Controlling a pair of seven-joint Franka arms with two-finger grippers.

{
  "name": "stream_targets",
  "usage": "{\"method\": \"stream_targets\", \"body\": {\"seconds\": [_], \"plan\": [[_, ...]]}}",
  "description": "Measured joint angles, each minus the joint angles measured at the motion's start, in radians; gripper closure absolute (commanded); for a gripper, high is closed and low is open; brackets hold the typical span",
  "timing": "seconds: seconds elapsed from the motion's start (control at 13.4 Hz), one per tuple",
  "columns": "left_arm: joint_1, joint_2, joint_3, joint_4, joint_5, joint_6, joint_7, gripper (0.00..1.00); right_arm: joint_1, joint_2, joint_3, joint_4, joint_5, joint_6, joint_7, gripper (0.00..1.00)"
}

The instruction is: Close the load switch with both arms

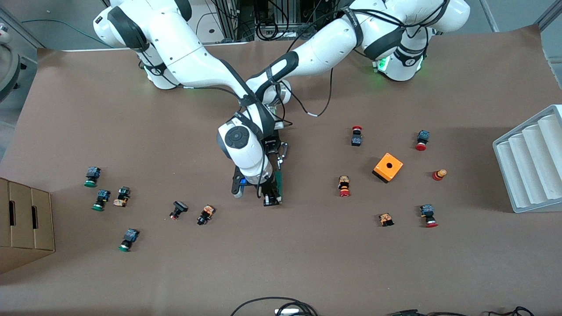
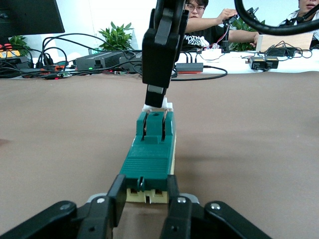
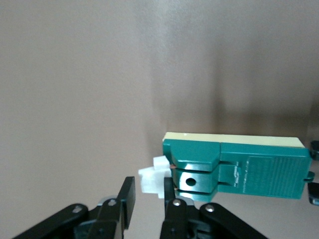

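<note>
Left wrist view: left gripper jaws clamp narrow green load switch end; right gripper jaws opening at white lever, opposite end of long axis.

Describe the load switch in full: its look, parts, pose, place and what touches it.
The load switch is a narrow green block, plastic by its look, on a pale cream base, with a white lever piece at one end. It is held above the brown table near the middle, under both arms. The left claw clamps one end; the right claw is opening at the lever end, touching the white piece.
</note>
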Motion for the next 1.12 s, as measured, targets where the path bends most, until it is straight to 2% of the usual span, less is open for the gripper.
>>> {"method": "stream_targets", "body": {"seconds": [0.07,0.15,0.52,0.82,0.97,1.04,1.12], "plan": [[0.0,0.0,0.0,0.0,0.0,0.0,0.0,0.62,-0.011,-0.005,-0.003,0.01,0.0,-0.019,-0.002,0.1],[0.0,0.0,0.0,0.0,0.0,0.0,0.0,0.62,-0.027,-0.017,-0.005,0.021,-0.001,-0.049,-0.018,0.02],[0.0,0.001,0.0,-0.001,0.004,0.0,0.0,0.63,-0.111,-0.18,-0.004,0.031,-0.001,-0.273,-0.281,0.0],[0.0,0.001,0.0,-0.001,0.004,0.0,0.0,0.63,-0.267,-0.331,0.044,0.021,-0.001,-0.513,-0.667,0.0],[0.0,0.002,0.0,-0.002,0.004,0.0,0.0,0.59,-0.329,-0.408,0.049,0.006,-0.001,-0.597,-0.789,0.0],[0.0,0.002,0.0,-0.002,0.004,0.0,0.0,0.54,-0.361,-0.449,0.053,-0.013,-0.001,-0.634,-0.861,0.0],[0.001,0.002,0.0,-0.002,0.004,0.0,0.0,0.44,-0.395,-0.492,0.06,-0.037,-0.001,-0.666,-0.951,0.0]]}}
